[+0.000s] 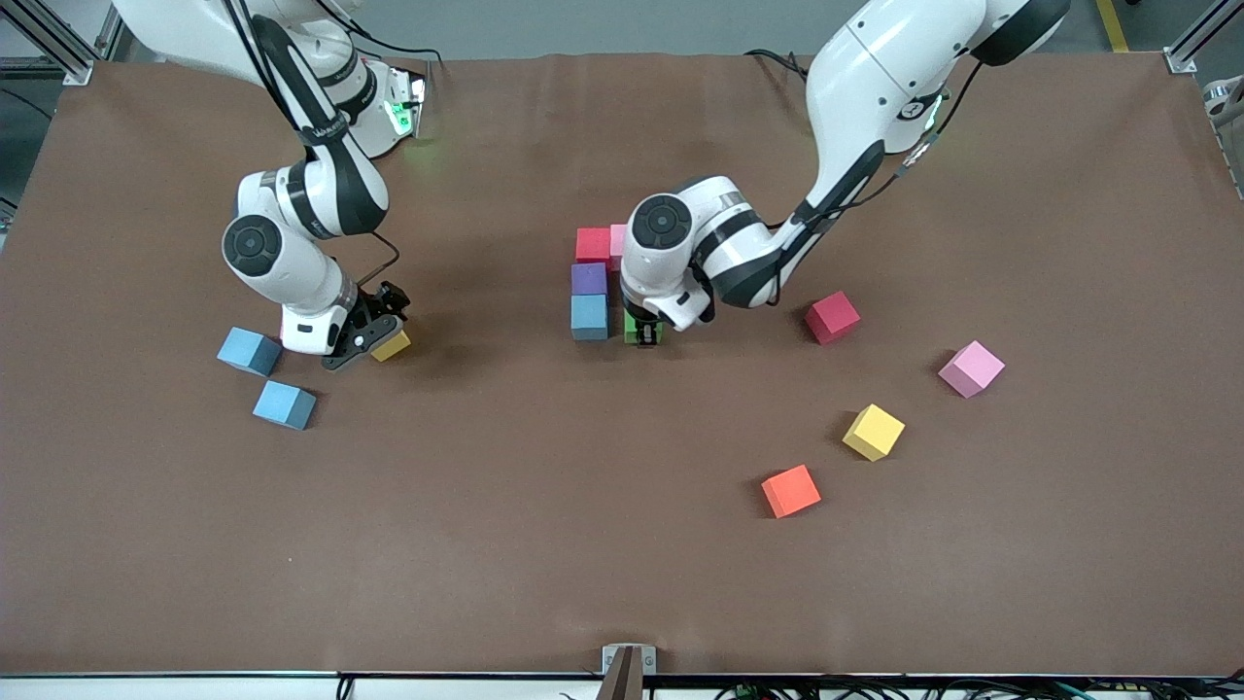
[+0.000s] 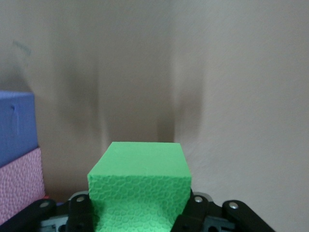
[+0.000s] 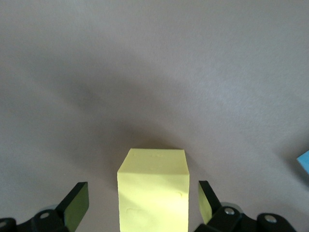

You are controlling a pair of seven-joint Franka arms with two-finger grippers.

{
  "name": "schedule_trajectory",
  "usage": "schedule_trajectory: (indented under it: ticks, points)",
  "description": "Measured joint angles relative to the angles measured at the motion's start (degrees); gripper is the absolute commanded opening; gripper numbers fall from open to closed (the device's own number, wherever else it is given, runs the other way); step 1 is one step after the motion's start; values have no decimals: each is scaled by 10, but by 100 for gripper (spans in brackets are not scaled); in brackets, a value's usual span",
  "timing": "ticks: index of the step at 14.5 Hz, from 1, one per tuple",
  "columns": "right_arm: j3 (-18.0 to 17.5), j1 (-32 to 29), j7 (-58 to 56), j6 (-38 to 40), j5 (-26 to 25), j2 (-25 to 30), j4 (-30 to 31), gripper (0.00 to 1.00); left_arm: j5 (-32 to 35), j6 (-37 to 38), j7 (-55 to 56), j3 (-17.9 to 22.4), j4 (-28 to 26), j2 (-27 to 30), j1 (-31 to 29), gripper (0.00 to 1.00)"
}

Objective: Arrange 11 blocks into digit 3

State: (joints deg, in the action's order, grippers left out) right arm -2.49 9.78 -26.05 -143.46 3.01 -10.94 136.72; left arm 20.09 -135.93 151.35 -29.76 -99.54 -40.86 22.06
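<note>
Left wrist view: left gripper (image 2: 140, 220) clamps a green block (image 2: 139, 186) beside the blue block (image 1: 589, 316) of the unfinished digit 3 (image 1: 595, 282). Right gripper (image 3: 143, 203) straddles a yellow block (image 3: 152, 188), fingers spread, untouching.

A matte green foam cube (image 1: 642, 331), pinched between dark fingers, sits just beside the blue foam cube (image 1: 589, 316) ending a touching column with a purple cube (image 1: 589, 279) and red cube (image 1: 593, 244).

Table (image 1: 544, 544) brown. Blocks: red (image 1: 592, 244), purple (image 1: 589, 279), green (image 2: 140, 186) with pebbled texture, orange (image 1: 790, 490), pink (image 1: 970, 368).
</note>
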Motion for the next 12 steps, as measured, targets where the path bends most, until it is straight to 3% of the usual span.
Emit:
schedule_trajectory:
  ticks: [8,10,12]
  points:
    - [0,-2,-2,-57,0,-34,21,98,19,-15,6,1,0,-15,5,8]
    - [0,-2,-3,-70,0,-48,21,63,24,-19,7,1,0,-19,7,8]
    - [0,-2,-8,-74,0,-55,21,34,32,-22,18,3,0,-24,12,8]
